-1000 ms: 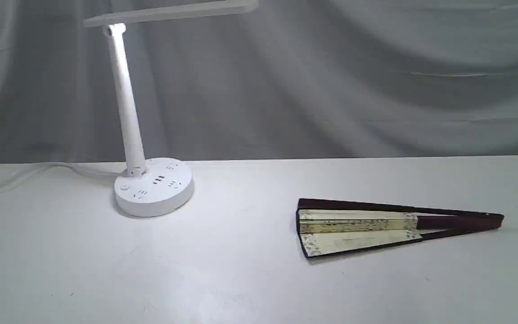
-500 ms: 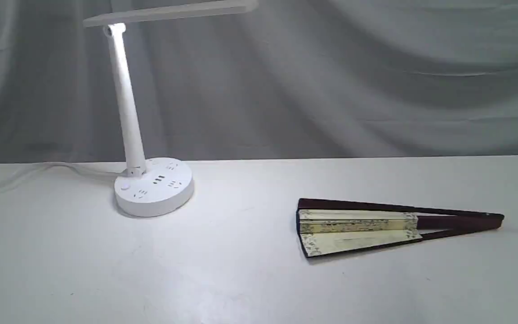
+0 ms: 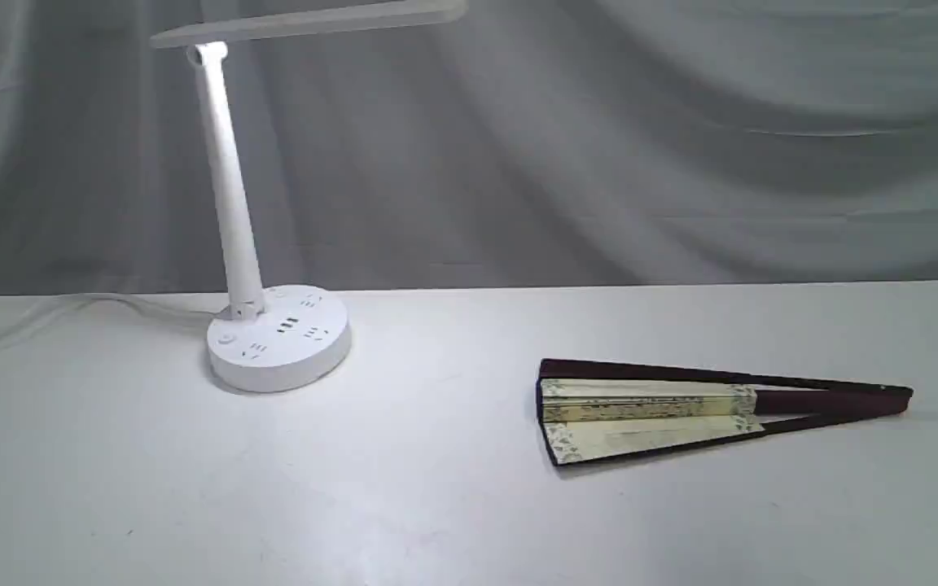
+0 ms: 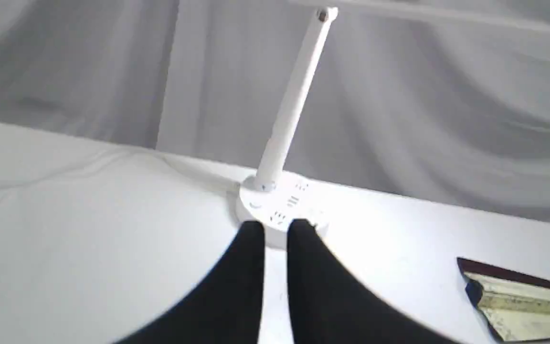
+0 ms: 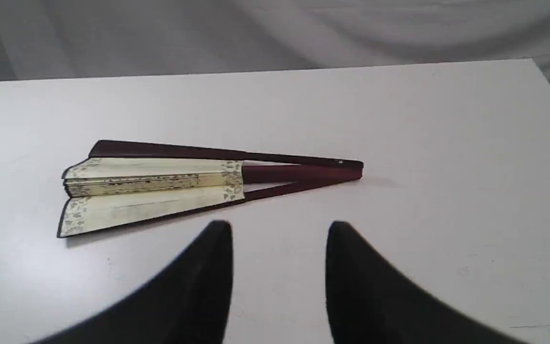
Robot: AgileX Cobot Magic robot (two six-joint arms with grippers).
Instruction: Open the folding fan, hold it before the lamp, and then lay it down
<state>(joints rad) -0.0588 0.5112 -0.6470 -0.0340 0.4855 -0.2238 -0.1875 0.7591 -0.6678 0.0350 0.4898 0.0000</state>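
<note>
Fan (image 3: pixel 648 411) lies nearly shut, flat on the surface (image 3: pixel 436 505), well apart from the lamp (image 3: pixel 278 338), not yet lifted | my left jaws barely parted, empty, facing the lamp base | my right jaws spread, empty, still well short of the ribs, probably to grasp | exterior view shows neither arm; only wrist views show my jaws

Pretty sure this is a robot lab or some kind of test booth, not anybody's home. The counter (image 3: pixel 469 521) is a plain white slab, and the whole back is a wrinkly grey cloth backdrop (image 3: pixel 599 163) hung like a photo set. The white desk lamp (image 3: pixel 229 187) has sockets in its round base and a cable (image 3: pixel 151 304) trailing off sideways. The black left gripper (image 4: pixel 275 229) and right gripper (image 5: pixel 280 229) hang over the counter, which kinda settles it.
</note>
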